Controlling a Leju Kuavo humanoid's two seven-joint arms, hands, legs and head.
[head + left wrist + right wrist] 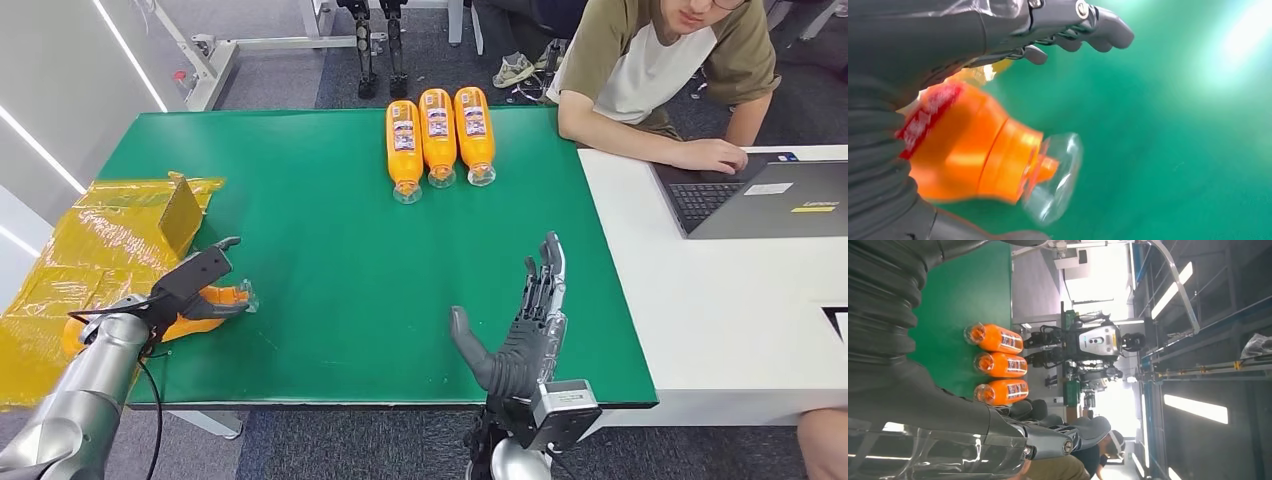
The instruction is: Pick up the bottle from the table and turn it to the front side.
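Observation:
An orange bottle [222,297] with a clear cap lies sideways at the left edge of the green table [330,250], and my left hand [195,280] is open around it, fingers over its top. In the left wrist view the bottle [968,150] shows its red label and clear cap, blurred, between the fingers [1088,30] and the thumb, just above the green surface. My right hand [525,325] stands open near the table's front edge, fingers straight and pointing away, holding nothing. Three more orange bottles [438,140] lie side by side at the far edge, caps toward me, labels up; the right wrist view shows them too [998,365].
A crumpled yellow plastic bag [100,250] with a cardboard flap covers the left end beside my left arm. A white table [720,300] adjoins on the right with a laptop [770,195]; a person [660,70] sits there typing. Metal stands [380,45] rise behind the table.

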